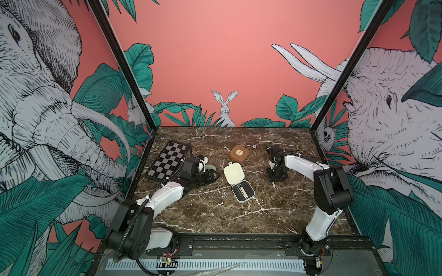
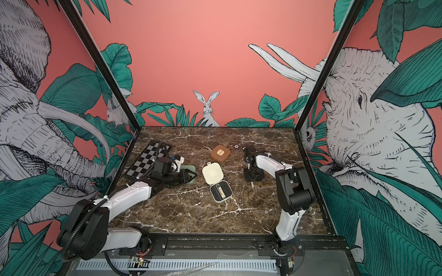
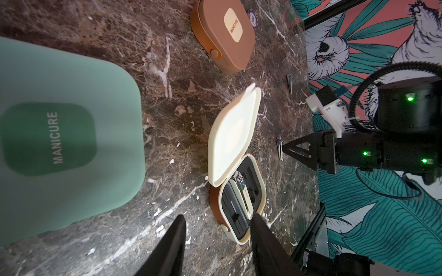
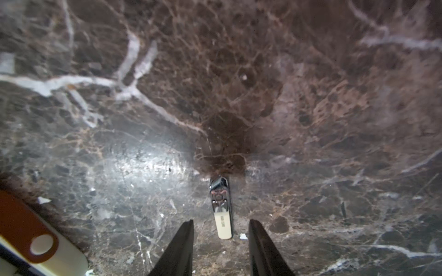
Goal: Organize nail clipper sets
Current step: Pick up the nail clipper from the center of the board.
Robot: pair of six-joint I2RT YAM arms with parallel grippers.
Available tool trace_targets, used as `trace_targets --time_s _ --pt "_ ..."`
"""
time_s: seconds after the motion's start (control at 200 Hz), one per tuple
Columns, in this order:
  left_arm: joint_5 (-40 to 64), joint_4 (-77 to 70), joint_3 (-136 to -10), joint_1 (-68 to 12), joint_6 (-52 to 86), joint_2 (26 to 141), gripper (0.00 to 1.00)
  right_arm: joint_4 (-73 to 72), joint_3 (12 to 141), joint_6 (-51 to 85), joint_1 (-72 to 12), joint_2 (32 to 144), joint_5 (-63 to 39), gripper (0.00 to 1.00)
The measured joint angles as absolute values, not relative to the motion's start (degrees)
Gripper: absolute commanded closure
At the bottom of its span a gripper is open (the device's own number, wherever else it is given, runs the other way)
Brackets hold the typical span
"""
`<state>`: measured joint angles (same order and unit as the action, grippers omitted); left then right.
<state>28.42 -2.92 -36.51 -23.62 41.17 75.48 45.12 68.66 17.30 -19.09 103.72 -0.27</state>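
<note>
The cream case (image 1: pixel 236 182) lies open at the middle of the tabletop (image 1: pixel 215 215). Its lid is laid back toward 12 o'clock, and a cream tool (image 1: pixel 244 193) sits in its black insert. The closed brown case (image 1: pixel 239 152) sits at the cream case's 12 o'clock. The closed mint green case (image 3: pixel 71 119) is at its 9 o'clock, largely covered by the left arm in both top views. The left fingers (image 3: pixel 172 243) stand apart with nothing between them, near the mint case. At 3 o'clock of the cream case a small cream-handled clipper (image 4: pixel 221 210) lies flat on the marble. The right fingers (image 4: pixel 181 246) are spread either side of it and do not touch it. The checkerboard (image 1: pixel 167 162) lies at 10 o'clock.
</note>
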Motion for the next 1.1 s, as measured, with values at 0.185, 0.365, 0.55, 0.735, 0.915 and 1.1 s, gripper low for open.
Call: trace_targets --time_s 0.185,0.365,0.55,0.735,0.915,1.1 --pt "28.42 -2.92 -36.53 -23.7 41.17 75.48 0.54 44.31 68.66 17.3 -18.83 105.73 -0.23 0.68" --pt "28.27 -2.9 -36.53 -23.7 41.17 75.48 0.54 44.1 68.99 16.93 -18.57 106.59 -0.36 0.74" --pt "28.21 -2.9 -36.56 -23.73 41.17 75.48 0.54 44.01 69.17 16.38 -18.31 106.69 -0.8 0.83" --pt "28.18 -2.9 -36.56 -23.88 41.17 75.48 0.54 44.03 69.3 16.25 -18.37 106.54 -1.56 0.93" --pt "28.01 -2.9 -36.56 -23.97 41.17 75.48 0.54 45.34 71.35 16.03 -22.33 105.21 -2.83 0.94" --pt "27.97 -2.9 -36.56 -23.97 41.21 75.88 0.54 45.89 78.7 14.37 -33.08 104.6 -5.52 0.95"
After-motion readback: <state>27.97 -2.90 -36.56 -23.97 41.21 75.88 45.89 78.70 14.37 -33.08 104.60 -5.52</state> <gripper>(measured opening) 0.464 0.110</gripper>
